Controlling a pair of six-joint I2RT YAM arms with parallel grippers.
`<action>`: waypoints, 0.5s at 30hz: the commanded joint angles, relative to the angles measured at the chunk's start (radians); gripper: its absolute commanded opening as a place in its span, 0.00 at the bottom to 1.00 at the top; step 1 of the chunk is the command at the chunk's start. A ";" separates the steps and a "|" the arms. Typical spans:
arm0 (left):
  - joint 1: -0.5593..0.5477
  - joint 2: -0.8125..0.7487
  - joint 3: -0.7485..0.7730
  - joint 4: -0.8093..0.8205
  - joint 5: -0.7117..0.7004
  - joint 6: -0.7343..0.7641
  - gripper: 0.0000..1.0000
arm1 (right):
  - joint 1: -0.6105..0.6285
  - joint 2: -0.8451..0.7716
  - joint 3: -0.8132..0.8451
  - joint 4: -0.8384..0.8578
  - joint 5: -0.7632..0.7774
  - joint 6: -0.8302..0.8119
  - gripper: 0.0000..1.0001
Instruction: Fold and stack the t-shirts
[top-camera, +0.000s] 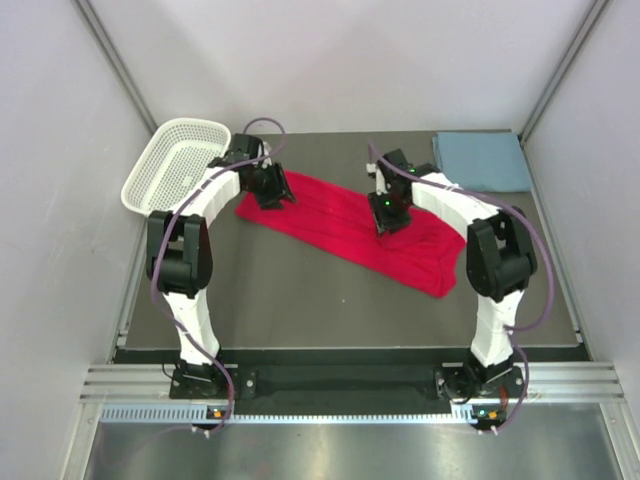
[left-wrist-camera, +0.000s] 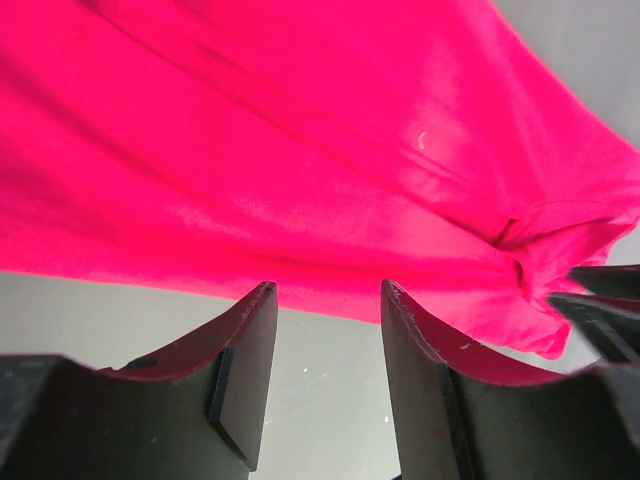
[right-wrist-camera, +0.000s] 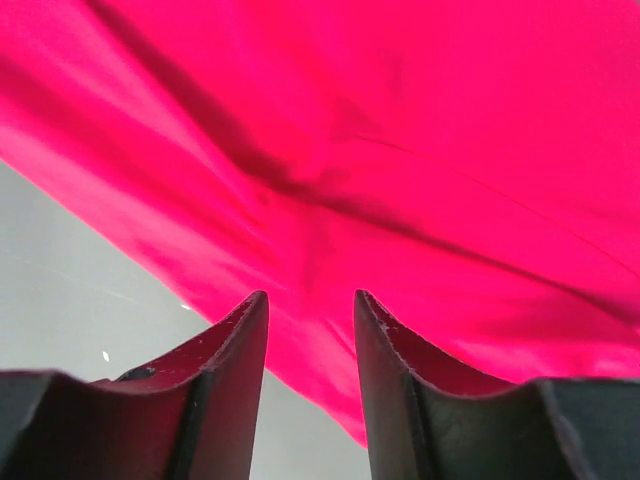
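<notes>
The bright red t-shirt (top-camera: 335, 218) lies flattened in a long diagonal band across the dark table, from back left to front right. My left gripper (top-camera: 272, 197) stands at its back-left end. In the left wrist view the left gripper (left-wrist-camera: 328, 290) is open, with bare table between the fingers and the red t-shirt's (left-wrist-camera: 300, 150) edge just past the tips. My right gripper (top-camera: 390, 222) is over the shirt's middle. In the right wrist view it (right-wrist-camera: 310, 298) is open above the red t-shirt (right-wrist-camera: 420, 150), gripping nothing. The blue-grey t-shirt (top-camera: 482, 161) lies folded at the back right corner.
A white mesh basket (top-camera: 152, 178) sits tilted at the back left, partly over the table edge, close to the left arm. Grey walls enclose the table (top-camera: 300, 300) on three sides.
</notes>
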 joint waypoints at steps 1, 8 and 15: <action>0.007 -0.070 -0.005 0.004 -0.029 0.017 0.51 | 0.039 0.025 0.094 -0.022 0.063 -0.027 0.40; 0.010 -0.111 -0.075 0.020 -0.017 0.008 0.51 | 0.064 0.075 0.103 -0.031 0.079 -0.057 0.51; 0.016 -0.104 -0.052 0.013 -0.014 0.011 0.51 | 0.070 0.094 0.078 -0.034 0.094 -0.047 0.46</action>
